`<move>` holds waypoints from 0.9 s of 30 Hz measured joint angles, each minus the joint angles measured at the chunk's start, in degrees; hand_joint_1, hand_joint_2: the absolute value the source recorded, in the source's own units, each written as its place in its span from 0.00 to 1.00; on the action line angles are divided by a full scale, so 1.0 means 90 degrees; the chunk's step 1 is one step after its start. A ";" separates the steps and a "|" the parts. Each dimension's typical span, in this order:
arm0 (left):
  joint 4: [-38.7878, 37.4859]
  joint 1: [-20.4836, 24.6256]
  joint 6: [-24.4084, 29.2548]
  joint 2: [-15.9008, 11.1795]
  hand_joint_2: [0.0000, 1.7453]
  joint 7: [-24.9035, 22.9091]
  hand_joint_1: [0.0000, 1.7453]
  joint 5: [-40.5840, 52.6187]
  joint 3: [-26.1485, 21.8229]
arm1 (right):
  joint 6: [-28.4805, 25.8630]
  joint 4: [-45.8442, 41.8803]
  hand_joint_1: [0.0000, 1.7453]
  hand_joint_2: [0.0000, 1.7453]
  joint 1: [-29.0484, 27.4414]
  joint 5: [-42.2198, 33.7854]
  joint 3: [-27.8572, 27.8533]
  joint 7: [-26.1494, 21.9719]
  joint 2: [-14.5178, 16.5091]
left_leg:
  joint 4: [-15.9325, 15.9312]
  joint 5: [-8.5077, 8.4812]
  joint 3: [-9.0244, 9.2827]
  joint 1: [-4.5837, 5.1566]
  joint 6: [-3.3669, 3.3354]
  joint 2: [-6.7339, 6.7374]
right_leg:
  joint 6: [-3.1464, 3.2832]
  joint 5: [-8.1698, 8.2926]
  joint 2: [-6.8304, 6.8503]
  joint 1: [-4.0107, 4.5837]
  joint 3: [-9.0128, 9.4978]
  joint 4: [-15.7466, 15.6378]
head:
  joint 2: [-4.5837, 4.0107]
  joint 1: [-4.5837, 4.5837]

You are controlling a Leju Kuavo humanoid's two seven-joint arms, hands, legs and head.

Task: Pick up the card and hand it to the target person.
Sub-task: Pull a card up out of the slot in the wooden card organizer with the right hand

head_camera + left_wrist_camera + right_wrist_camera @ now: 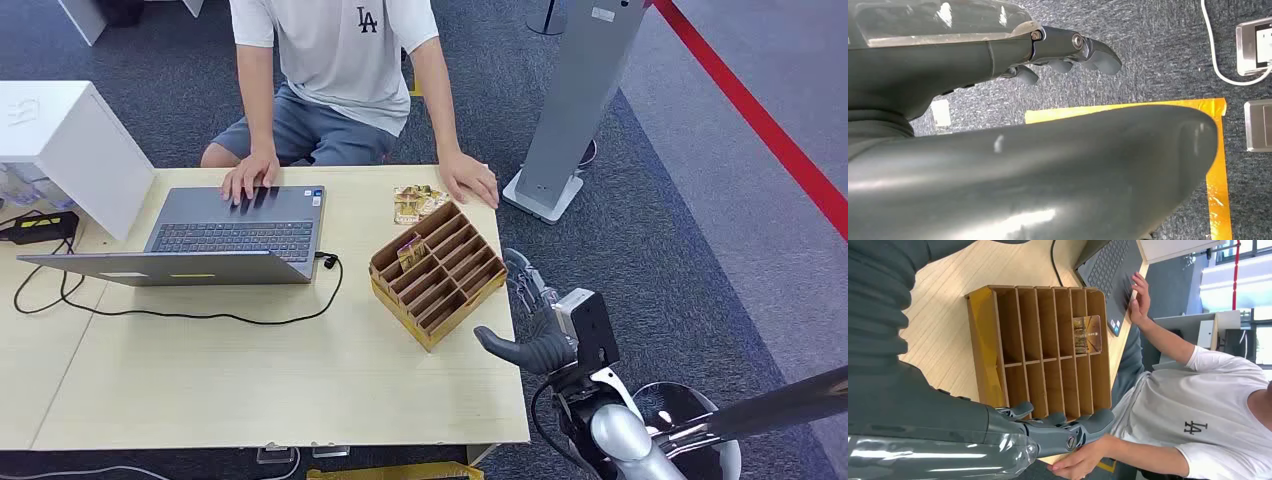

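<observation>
The right hand, fingers apart and holding nothing, hovers just beside the wooden organiser on the table, so the reach seems underway: next it must travel over to the card standing in a far compartment.

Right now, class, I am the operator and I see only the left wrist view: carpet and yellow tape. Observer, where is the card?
Observer: The gold printed card stands in a slot of the brown wooden divided box on the pale wooden table.
Operator: Is a hand on it?
Observer: No. The right hand hovers beside the box, its fingers holding nothing.
Operator: Anyone to receive it?
Observer: A person in a white T-shirt sits across the table.
</observation>
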State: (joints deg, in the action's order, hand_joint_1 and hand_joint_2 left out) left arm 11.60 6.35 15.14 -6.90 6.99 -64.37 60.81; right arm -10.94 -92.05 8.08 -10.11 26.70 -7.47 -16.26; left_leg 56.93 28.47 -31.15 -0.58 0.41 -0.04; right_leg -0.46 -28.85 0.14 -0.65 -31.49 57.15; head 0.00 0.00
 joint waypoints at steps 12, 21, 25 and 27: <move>-0.0057 0.0014 -0.0098 -0.0032 0.00 0.0225 0.00 0.0105 0.0083 | -0.0132 -0.0505 0.00 1.00 0.1102 0.2656 0.0583 0.1469 -0.0052 | 0.0018 0.0006 -0.0016 0.0004 0.0001 0.0028 | 0.0000 0.0000 -0.0029 -0.0004 -0.0027 0.0025 | 0.0000 0.0000; -0.0063 0.0012 -0.0179 -0.0056 0.00 0.0251 0.00 0.0160 0.0128 | 0.0076 0.0122 0.00 1.00 0.2417 0.5613 0.1527 0.2345 0.0064 | 0.0016 0.0006 -0.0011 0.0002 0.0002 0.0032 | 0.0000 0.0001 -0.0031 -0.0003 -0.0022 0.0024 | 0.0000 0.0000; -0.0058 0.0015 -0.0162 -0.0075 0.00 0.0199 0.00 0.0185 0.0161 | 0.0299 0.0942 0.00 1.00 0.3147 0.7049 0.2144 0.2679 0.0324 | 0.0010 0.0004 -0.0004 0.0002 0.0004 0.0050 | 0.0002 0.0008 -0.0048 -0.0002 -0.0021 0.0020 | 0.0000 0.0000; -0.0053 0.0014 -0.0152 -0.0083 0.00 0.0184 0.00 0.0170 0.0148 | 0.0461 0.1385 0.00 1.00 0.3461 0.7635 0.2435 0.2869 0.0450 | 0.0010 0.0005 -0.0005 0.0001 0.0004 0.0049 | 0.0001 0.0008 -0.0048 -0.0002 -0.0019 0.0021 | 0.0000 0.0000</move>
State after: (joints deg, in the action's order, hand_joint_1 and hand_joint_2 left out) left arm 11.12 6.48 13.78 -7.65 8.64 -62.84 62.15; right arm -6.79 -79.58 39.23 58.60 48.62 18.35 -12.20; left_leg 57.02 28.51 -31.20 -0.57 0.44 0.41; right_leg -0.45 -28.78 -0.29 -0.67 -31.67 57.34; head 0.00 0.00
